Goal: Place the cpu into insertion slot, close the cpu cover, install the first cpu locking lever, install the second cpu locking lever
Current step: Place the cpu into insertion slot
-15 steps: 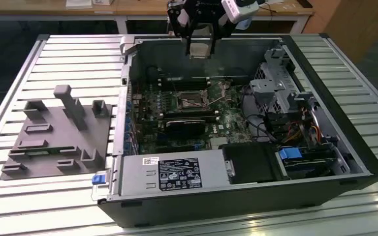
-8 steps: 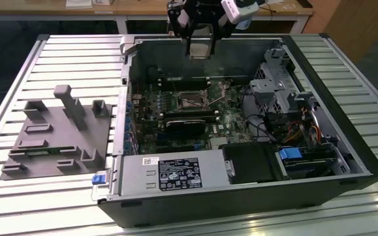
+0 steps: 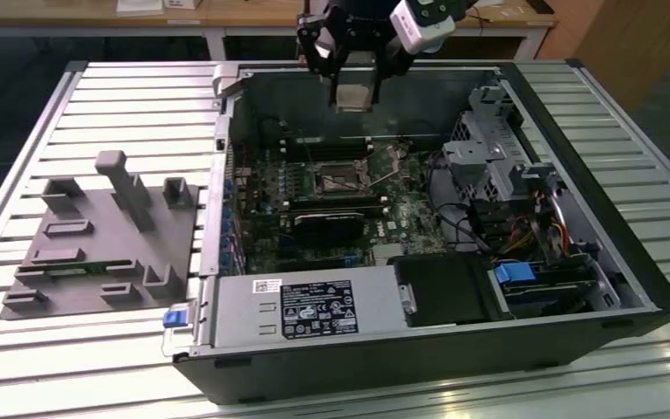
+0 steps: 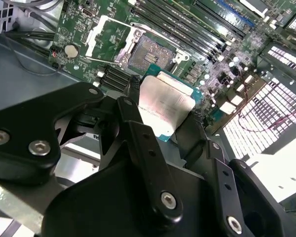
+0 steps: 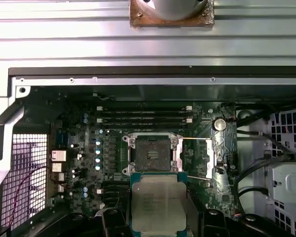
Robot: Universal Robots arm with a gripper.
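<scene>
Cpu (image 4: 165,106) is pinched between the jaws, well above the insertion slot (image 5: 152,152), which lies bare beneath them; the cpu cover (image 4: 91,42) stands open. Nothing is seated yet; closing and locking remain.

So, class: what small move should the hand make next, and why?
Probably ease down towards the insertion slot: the hand grips the cpu well above it, the slot's pins lie bare, and the cpu cover is swung open.
</scene>
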